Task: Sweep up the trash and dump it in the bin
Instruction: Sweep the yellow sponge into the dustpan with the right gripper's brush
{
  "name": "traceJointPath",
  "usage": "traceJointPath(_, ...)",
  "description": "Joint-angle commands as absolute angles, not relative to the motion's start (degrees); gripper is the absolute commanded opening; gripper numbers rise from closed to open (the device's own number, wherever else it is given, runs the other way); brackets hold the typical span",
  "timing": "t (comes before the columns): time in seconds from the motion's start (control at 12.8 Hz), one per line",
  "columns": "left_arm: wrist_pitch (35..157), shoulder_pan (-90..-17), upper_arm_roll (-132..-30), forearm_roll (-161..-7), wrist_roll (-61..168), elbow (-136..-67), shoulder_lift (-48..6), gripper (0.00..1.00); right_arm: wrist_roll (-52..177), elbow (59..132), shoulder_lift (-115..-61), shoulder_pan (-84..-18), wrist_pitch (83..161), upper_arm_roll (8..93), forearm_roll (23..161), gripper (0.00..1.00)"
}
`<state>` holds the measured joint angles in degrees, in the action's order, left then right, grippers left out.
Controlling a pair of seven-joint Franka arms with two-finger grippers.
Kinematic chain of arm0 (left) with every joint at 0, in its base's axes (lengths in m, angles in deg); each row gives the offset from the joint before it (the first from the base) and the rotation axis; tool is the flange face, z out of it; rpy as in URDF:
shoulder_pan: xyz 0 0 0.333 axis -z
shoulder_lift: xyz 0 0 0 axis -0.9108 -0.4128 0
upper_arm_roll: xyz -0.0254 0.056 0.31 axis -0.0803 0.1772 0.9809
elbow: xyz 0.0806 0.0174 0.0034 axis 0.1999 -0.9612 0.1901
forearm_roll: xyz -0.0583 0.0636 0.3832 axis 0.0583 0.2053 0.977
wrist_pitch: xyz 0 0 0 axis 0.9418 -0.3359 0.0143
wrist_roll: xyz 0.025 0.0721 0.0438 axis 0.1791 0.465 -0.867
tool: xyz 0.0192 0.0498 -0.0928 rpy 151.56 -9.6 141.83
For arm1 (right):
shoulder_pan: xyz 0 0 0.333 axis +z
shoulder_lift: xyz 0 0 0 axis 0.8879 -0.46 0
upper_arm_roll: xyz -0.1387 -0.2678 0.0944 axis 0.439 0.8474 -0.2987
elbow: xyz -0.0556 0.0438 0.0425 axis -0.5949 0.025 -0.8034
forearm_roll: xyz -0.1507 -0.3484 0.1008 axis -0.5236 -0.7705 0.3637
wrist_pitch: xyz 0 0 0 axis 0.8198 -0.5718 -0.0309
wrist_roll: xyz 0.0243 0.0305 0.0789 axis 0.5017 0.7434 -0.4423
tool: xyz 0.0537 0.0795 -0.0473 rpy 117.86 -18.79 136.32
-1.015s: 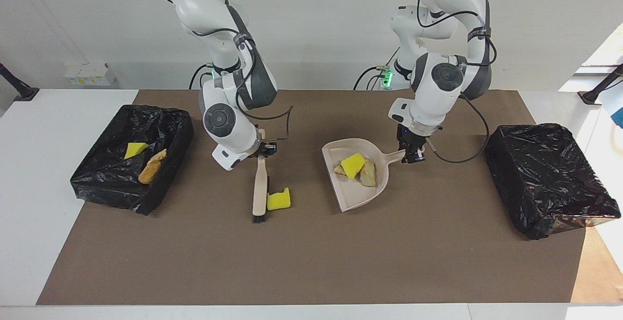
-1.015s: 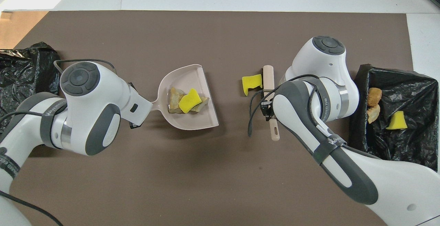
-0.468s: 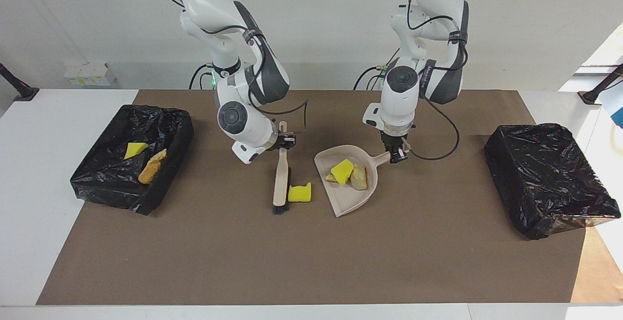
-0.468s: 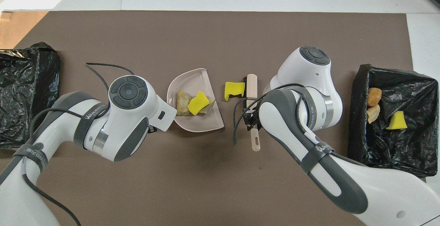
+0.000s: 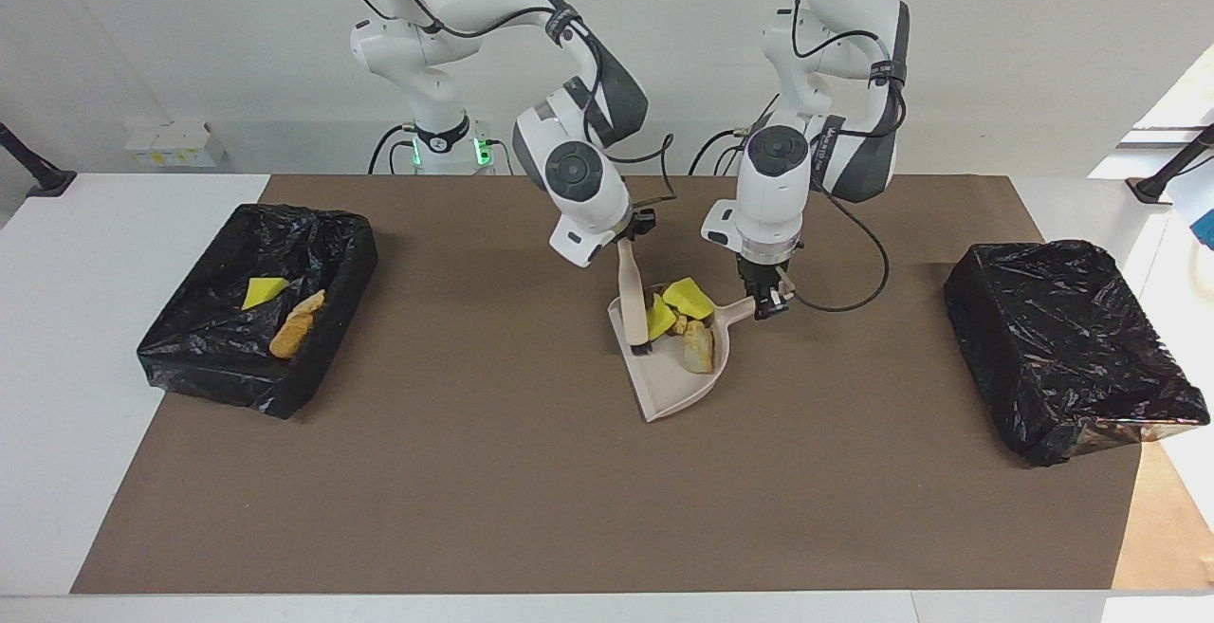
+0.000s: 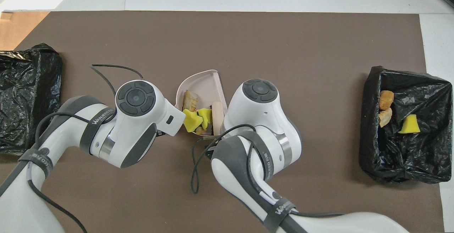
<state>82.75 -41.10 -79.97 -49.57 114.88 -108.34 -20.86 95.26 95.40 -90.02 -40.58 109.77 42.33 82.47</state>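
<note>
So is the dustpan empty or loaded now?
Loaded: the dustpan holds yellow sponge pieces and a bread chunk.

Bright, even light from above leaves soft shadows on the brown matte table cover (image 5: 588,490), small glints on the crinkled black plastic bin liner (image 5: 1072,338), both views sharp

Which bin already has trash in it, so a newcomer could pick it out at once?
Start at the brown mat covering the table; a black-bagged bin sits at each end of it. The one you want is the bin at the right arm's end, beside the white tabletop. Unlike the other bin, whose bag shows nothing inside, this one holds a yellow sponge piece and tan-orange chunks.
</note>
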Motion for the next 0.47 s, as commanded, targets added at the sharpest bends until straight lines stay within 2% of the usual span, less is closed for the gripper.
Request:
traceJointPath(0.0, 87.1, -41.9, -79.6, -48.6, 116.0, -111.0, -20.2, 0.0, 96.9, 96.4, -88.0, -39.0, 111.1, 42.3, 84.0, 0.0)
traceJointPath(0.39, 87.0, -43.6, -79.5, -51.7, 122.1, -110.9, -20.4, 0.0, 97.1, 96.0, -85.1, -41.7, 110.0, 42.7, 83.6, 0.0)
